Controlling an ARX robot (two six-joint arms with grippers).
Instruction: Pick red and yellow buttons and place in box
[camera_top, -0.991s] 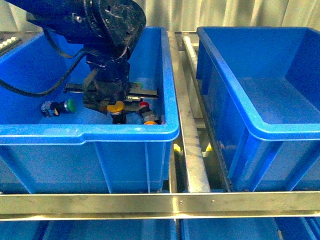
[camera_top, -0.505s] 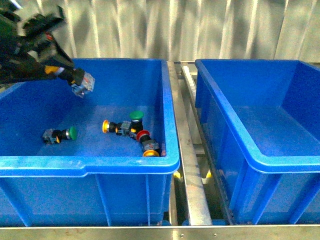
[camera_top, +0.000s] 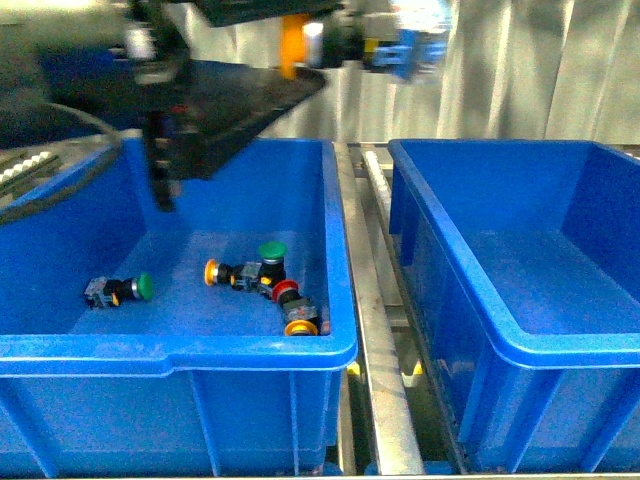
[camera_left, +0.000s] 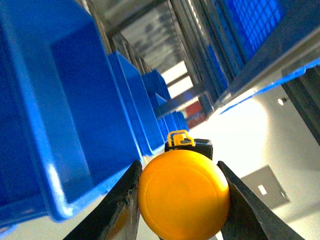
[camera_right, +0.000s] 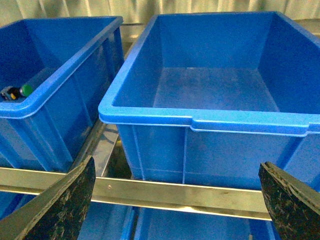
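Inside the source bin (camera_top: 180, 350), closest to its front wall, a yellow-capped button (camera_top: 300, 325) lies touching a red button (camera_top: 286, 293); deeper in lie another yellow button (camera_top: 212, 272) and a green button (camera_top: 272, 250), with a second green button (camera_top: 145, 287) off toward the bin's far side wall; neither green one is wanted. High above the bin's back wall the left gripper (camera_left: 179, 172) is clamped on the held yellow button (camera_left: 184, 197), its cap squeezed between both fingers. The right gripper (camera_right: 176, 164) hangs empty, jaws spread wide, facing the empty box (camera_top: 560, 270) that stands beside the bin across a metal rail (camera_top: 375, 330). I judge this the carry step; next the held button needs moving sideways over the box, then releasing.
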